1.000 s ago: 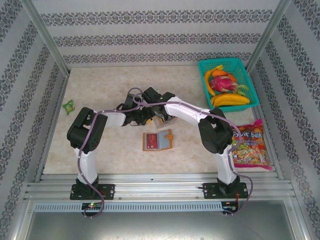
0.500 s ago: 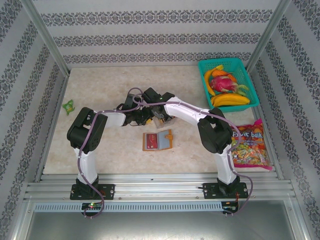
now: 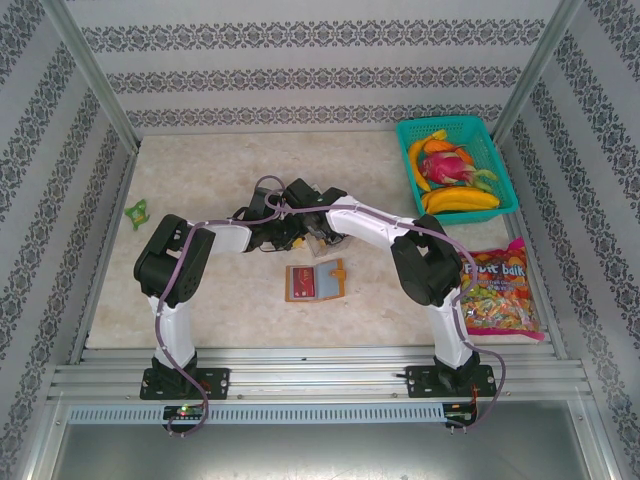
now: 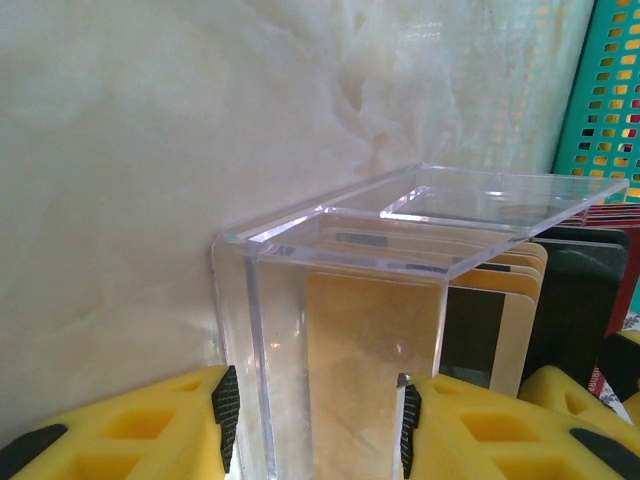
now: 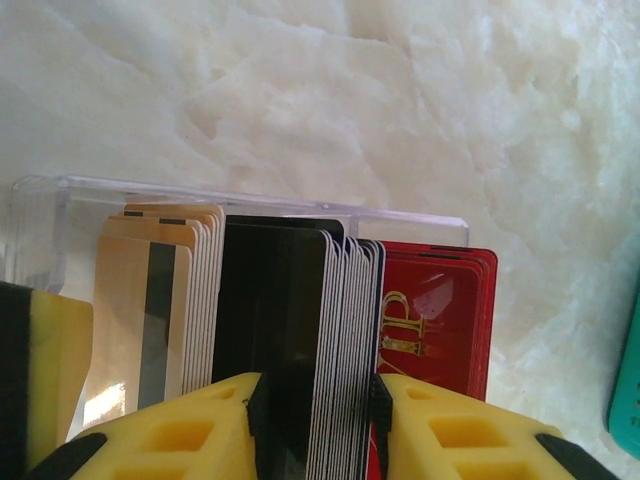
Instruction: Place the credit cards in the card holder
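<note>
1. Two arms, and only one has moved in the last second: the right arm's black elbow (image 3: 425,265) has drifted slightly left, while both wrists have stayed bunched over the small clear plastic box (image 4: 340,290) at mid-table.
2. The left gripper (image 4: 315,425) has not let go. Its yellow fingers (image 4: 225,405) are clamped on the box's side walls, steadying it on the pale marbled table (image 3: 200,180).
3. Standing in that box are the thin plastic credit cards (image 5: 275,320): tan ones at one end, a black one and a sheaf of pale ones in the middle, red ones at the other end.
4. The right gripper (image 5: 315,425) straddles the black card and the pale sheaf. Its pads look close against them, but I cannot tell whether it is pinching or merely fitted around.
5. The orange-tan folding card holder (image 3: 315,281) lies open nearer than the box, apart from it and unmoved. A red patch shows on its left half.
6. I read the shift as the right arm settling its hold, not lifting. A red card is already in the holder, but the next pull-out is yet to come.
</note>
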